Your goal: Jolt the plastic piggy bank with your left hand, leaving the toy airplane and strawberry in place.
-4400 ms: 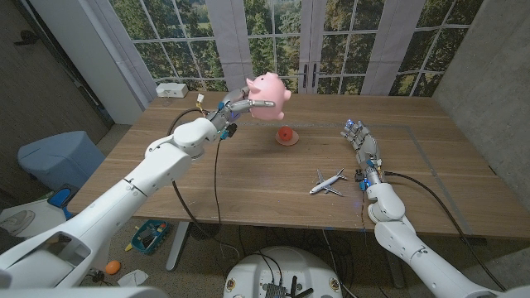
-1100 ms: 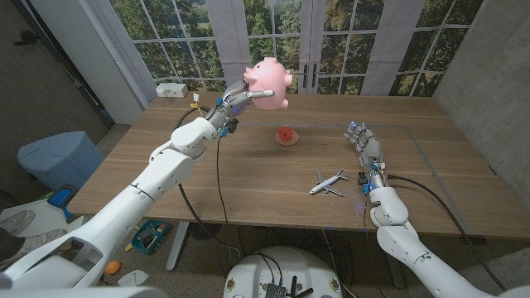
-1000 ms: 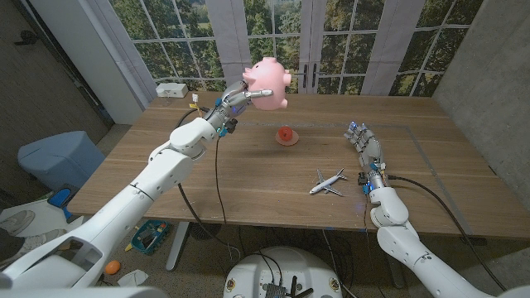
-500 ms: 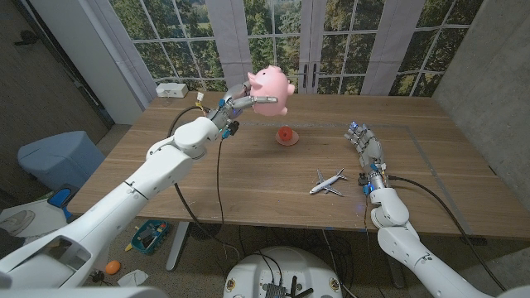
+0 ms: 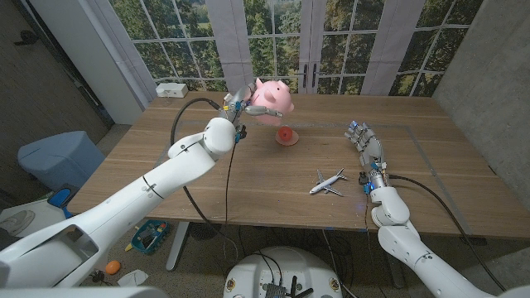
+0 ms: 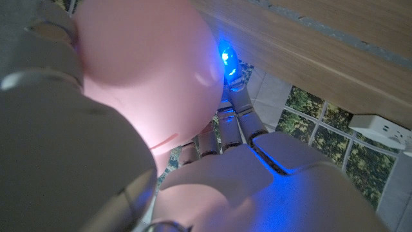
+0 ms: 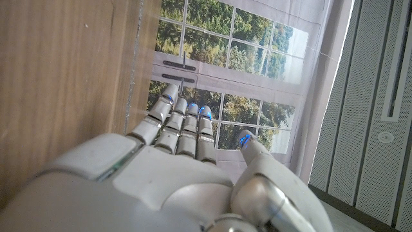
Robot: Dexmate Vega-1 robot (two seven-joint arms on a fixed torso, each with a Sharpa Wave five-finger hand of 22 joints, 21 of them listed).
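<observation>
My left hand [image 5: 242, 106] grips the pink plastic piggy bank [image 5: 271, 98] and holds it in the air over the far middle of the table. In the left wrist view the pink body [image 6: 141, 77] bulges close above my left hand [image 6: 257, 180]. The red strawberry [image 5: 286, 136] sits on a small pink plate just below and right of the pig. A white toy airplane [image 5: 328, 182] lies nearer the front, left of my right hand [image 5: 364, 141]. That hand stands by the right side, fingers straight and apart, holding nothing; the right wrist view shows my right hand [image 7: 187, 135] beside the table top.
A white box [image 5: 171, 89] sits at the table's [image 5: 248, 190] far left corner. Windows rise behind the far edge and a grey wall stands at the right. A blue bin [image 5: 58, 157] stands on the floor to the left.
My left arm has bent and swung the piggy bank lower and a little to the right, after lifting it higher a second ago. The strawberry, airplane and right hand have stayed put.
</observation>
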